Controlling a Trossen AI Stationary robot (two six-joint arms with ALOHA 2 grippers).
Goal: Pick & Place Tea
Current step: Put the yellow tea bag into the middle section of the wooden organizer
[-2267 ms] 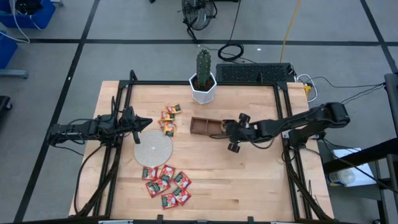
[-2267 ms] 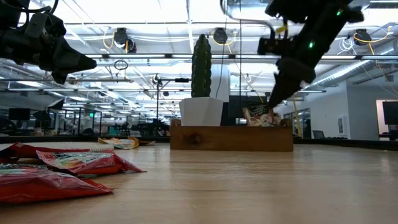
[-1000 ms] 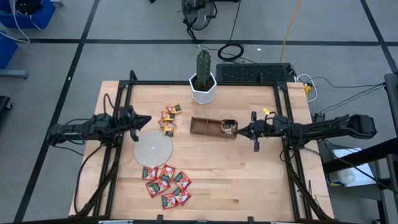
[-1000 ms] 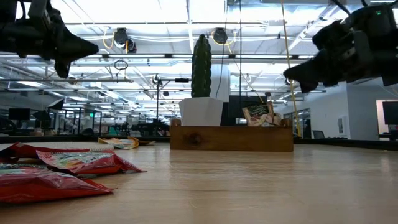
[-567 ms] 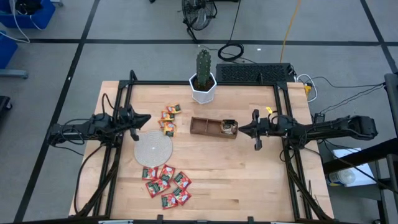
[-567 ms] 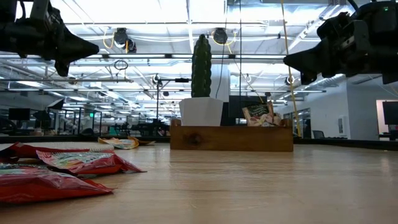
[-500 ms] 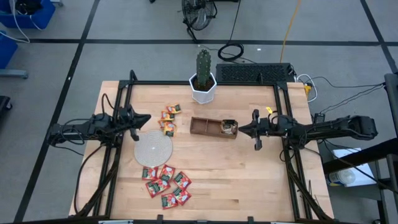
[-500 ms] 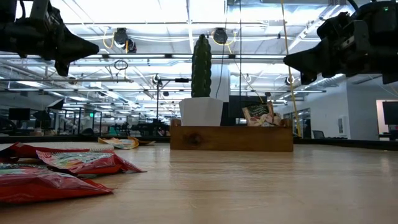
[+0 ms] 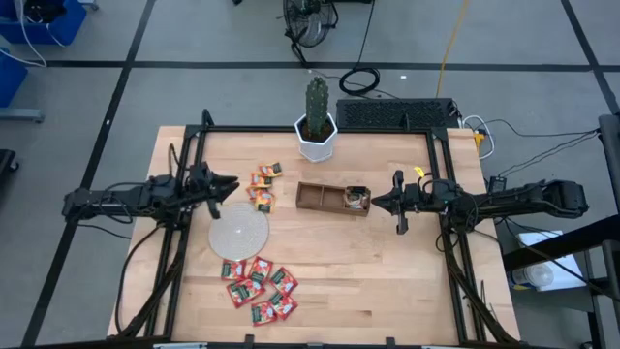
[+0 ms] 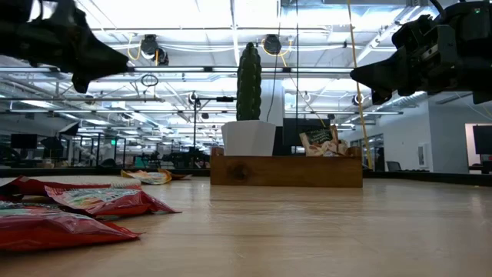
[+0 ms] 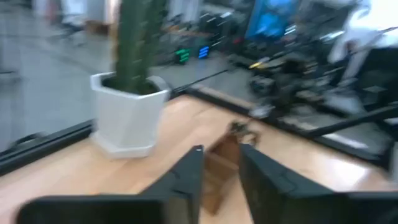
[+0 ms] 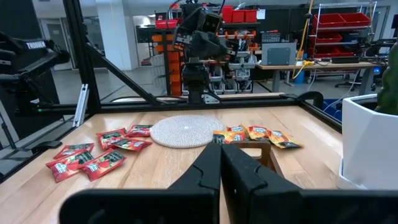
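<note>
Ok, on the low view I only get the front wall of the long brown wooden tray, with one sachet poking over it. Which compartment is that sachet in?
Observer: From above, the whitish square sachet sits in the right-end compartment of the long brown wooden tray.
Operator: Is the right end effector holding anything?
Observer: No. The right end effector is shut on nothing, just right of the tray.
Operator: And where are the orange-yellow sachets?
Observer: The orange-yellow sachets lie left of the tray, by the edge of the round pale grey woven disc that faces the potted cactus.
</note>
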